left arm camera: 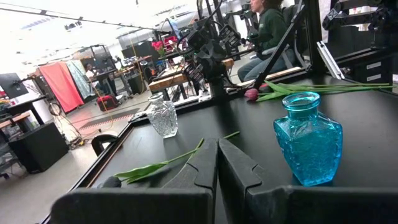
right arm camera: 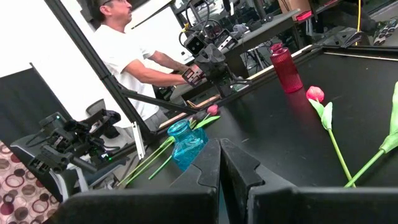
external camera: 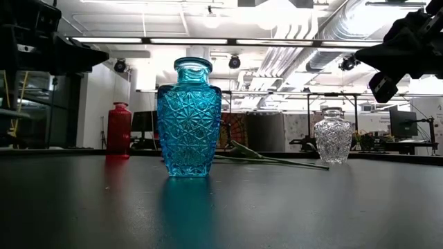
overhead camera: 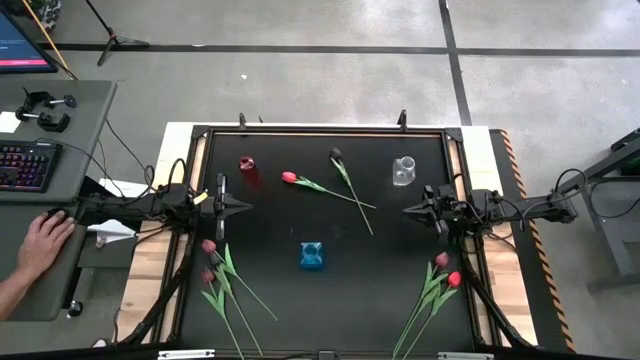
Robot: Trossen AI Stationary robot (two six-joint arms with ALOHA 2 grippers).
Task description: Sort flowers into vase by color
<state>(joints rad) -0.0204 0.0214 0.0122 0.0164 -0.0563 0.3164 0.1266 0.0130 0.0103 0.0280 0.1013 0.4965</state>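
Observation:
Three vases stand on the black table: a red one (overhead camera: 247,165) far left, a clear glass one (overhead camera: 403,171) far right, a blue one (overhead camera: 312,255) near the middle. A bright red tulip (overhead camera: 290,177) and a near-black tulip (overhead camera: 336,155) lie crossed between them. Pink-maroon tulips (overhead camera: 208,247) lie at the near left; a pink and a red tulip (overhead camera: 448,272) lie at the near right. My left gripper (overhead camera: 246,207) is shut and empty at the left edge. My right gripper (overhead camera: 408,210) is shut and empty at the right edge.
A raised black rim (overhead camera: 320,130) frames the table. A person's hand (overhead camera: 40,240) rests on a side desk left of the table, beside a keyboard (overhead camera: 25,165). The table between the two grippers, above the blue vase, holds the stems of the crossed tulips.

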